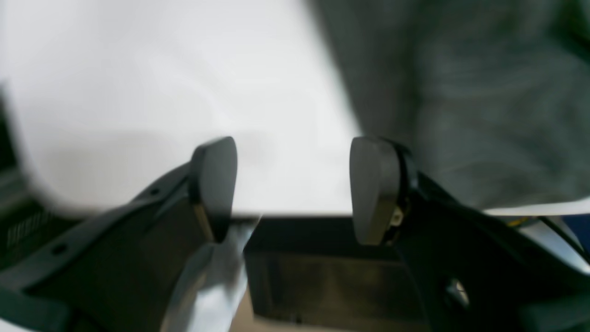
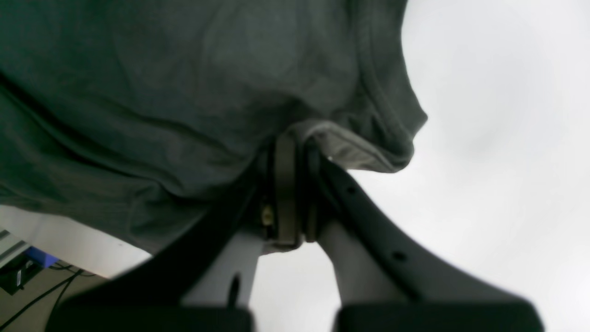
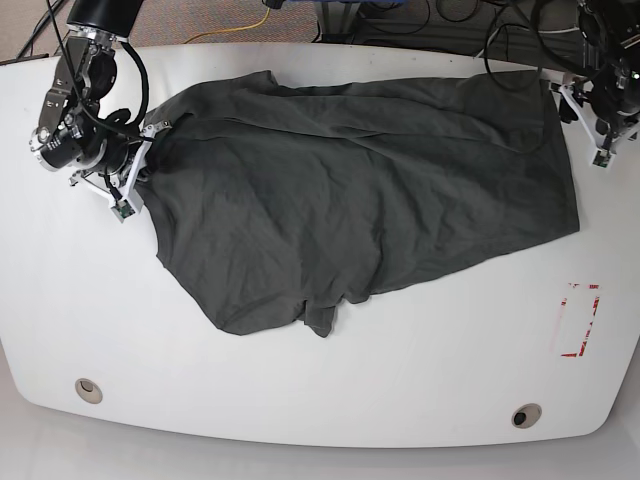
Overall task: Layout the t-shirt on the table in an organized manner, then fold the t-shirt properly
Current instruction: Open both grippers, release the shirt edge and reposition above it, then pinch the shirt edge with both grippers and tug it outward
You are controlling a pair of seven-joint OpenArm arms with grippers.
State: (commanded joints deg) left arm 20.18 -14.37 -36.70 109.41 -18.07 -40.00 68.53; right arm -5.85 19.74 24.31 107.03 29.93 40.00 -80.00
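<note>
Plain dark charcoal-grey cotton t-shirt [image 3: 350, 200] lies spread but wrinkled across the far half of the large white smooth table [image 3: 300, 400]. Long axis runs left-right in the base view; which end is the collar I can't tell.

Right gripper [image 2: 290, 152] is clenched on a hemmed edge of the fabric. Left gripper [image 1: 295, 184] is released, empty, just beside the opposite edge.

Judgement: still the layout step. Get the left pinching its corner, then pull both ends apart, low and even, to flatten creases.
</note>
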